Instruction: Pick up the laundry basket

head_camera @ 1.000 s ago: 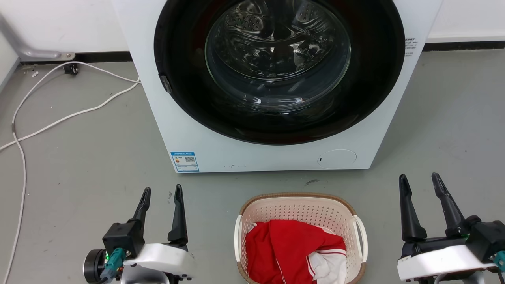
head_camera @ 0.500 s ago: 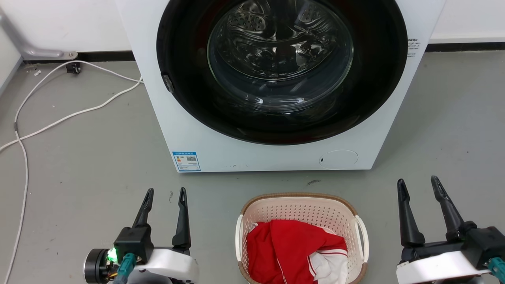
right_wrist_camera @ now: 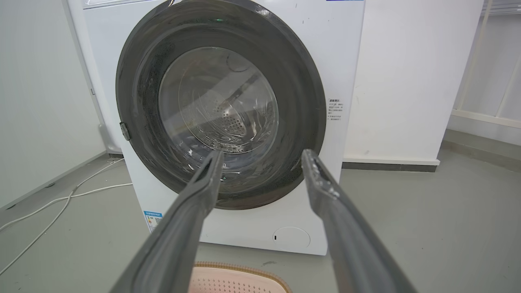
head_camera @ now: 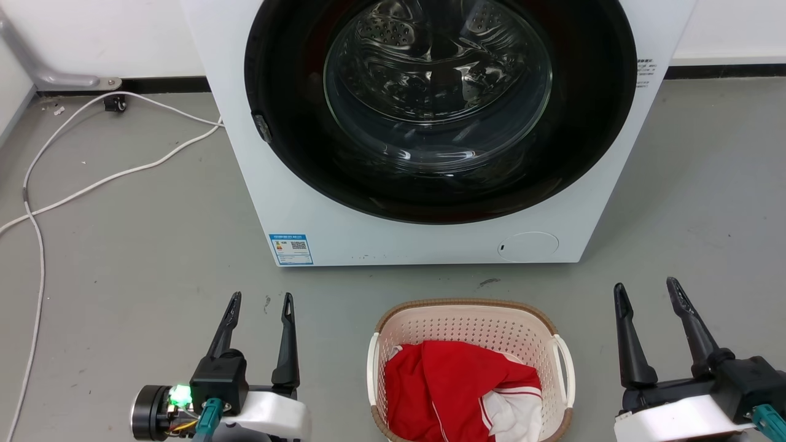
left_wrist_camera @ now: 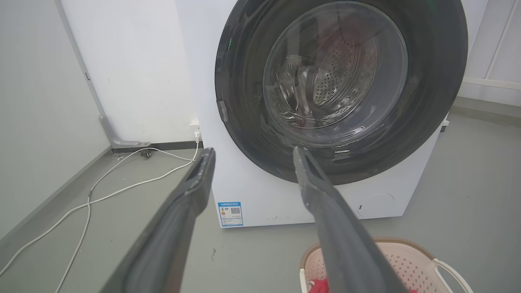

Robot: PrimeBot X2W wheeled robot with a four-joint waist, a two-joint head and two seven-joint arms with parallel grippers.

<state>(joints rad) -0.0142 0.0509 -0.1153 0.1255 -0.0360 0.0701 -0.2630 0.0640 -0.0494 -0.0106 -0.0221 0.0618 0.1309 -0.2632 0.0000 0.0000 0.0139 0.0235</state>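
Over the last second the left tool creeps a little inward toward the laundry basket, its wrist sliding rightward in the head view. The right tool sinks slightly lower in that view and edges inward too. The washing machine also drifts a touch in the frame, so part of this shift is probably the camera's own.

The basket has not moved. It sits on the grey floor just in front of the washing machine, between the two tools and apart from both. A red garment is heaped inside it.

Both tools are spread wide with nothing between their fingers. The left wrist view shows the left tool aimed at the washer door, with the basket low at the right. In the right wrist view the right tool points the same way, and the basket rim sits at the bottom edge.

The change looks like the start of an approach, with no contact made yet. Each tool probably needs to come down and in toward its nearest white handle, the left-side handle or the right-side handle. The lift itself has not begun.
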